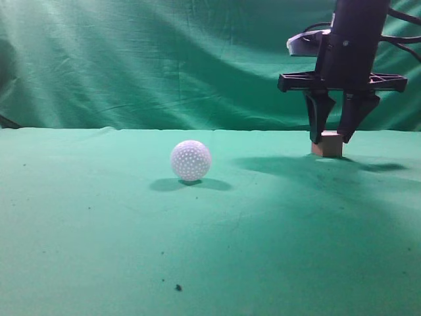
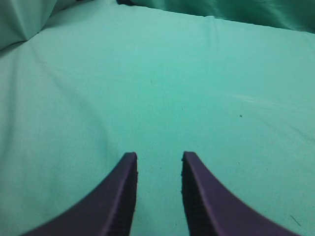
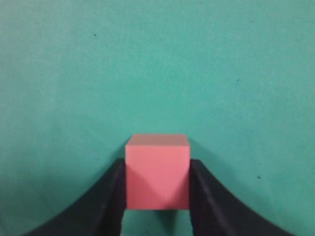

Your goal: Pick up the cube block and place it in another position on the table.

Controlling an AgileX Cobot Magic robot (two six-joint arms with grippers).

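Note:
The salmon-red cube block (image 1: 328,145) rests on the green table (image 1: 197,250) at the far right. My right gripper (image 1: 331,140) comes straight down over it, one finger on each side. In the right wrist view the cube block (image 3: 157,172) sits between the black fingers (image 3: 157,164), and both fingers touch its side faces. My left gripper (image 2: 157,155) is open and empty above bare green cloth (image 2: 162,78). It is out of the exterior view.
A white dimpled ball (image 1: 191,160) lies on the table left of the cube block, near the middle. The wrinkled green curtain (image 1: 164,59) hangs behind the table's far edge. Small dark specks (image 1: 178,287) dot the cloth in front.

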